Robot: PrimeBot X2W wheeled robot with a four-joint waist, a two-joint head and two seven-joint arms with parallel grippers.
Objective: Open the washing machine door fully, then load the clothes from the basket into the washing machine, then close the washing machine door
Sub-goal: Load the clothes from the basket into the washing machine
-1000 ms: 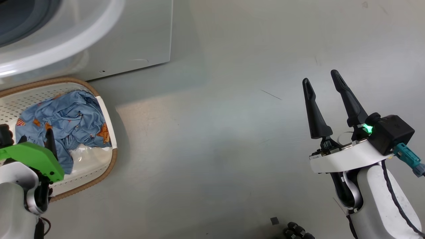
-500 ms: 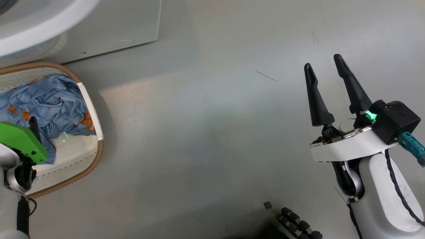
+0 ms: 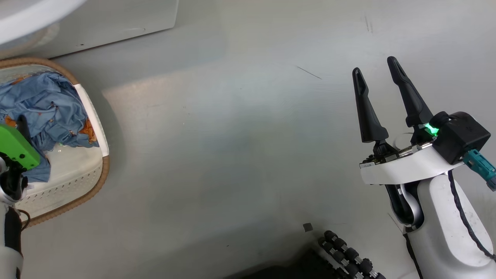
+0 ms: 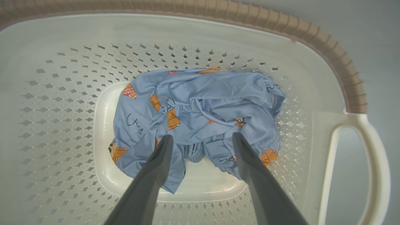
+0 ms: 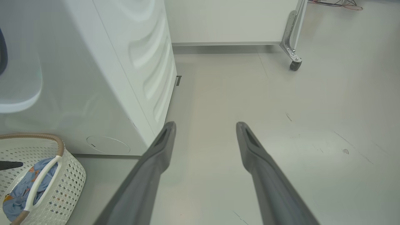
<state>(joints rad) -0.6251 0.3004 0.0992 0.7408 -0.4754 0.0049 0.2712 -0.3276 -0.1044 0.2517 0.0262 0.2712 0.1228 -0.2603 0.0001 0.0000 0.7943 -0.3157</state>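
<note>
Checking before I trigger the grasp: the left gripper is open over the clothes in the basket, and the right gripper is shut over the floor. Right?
Not quite: the right gripper is open, fingers spread, as the right wrist view shows. The left gripper is open over the clothes in the basket.

Counts for this moment: there was 1 washing machine (image 5: 93,93) and 1 washing machine door (image 3: 27,19) (just its edge was in frame). There was 1 basket (image 4: 47,93), and 1 side handle (image 4: 375,156) on it was visible. It held 1 bundle of clothes (image 4: 200,100); separate garments couldn't be counted. There were 2 grippers, left gripper (image 4: 202,136) and right gripper (image 3: 374,66), with 2 dark fingers (image 4: 150,181) each, 4 in total. Extras were 1 caster wheel (image 5: 294,65) and 1 small dark scrap (image 3: 307,227).
</note>
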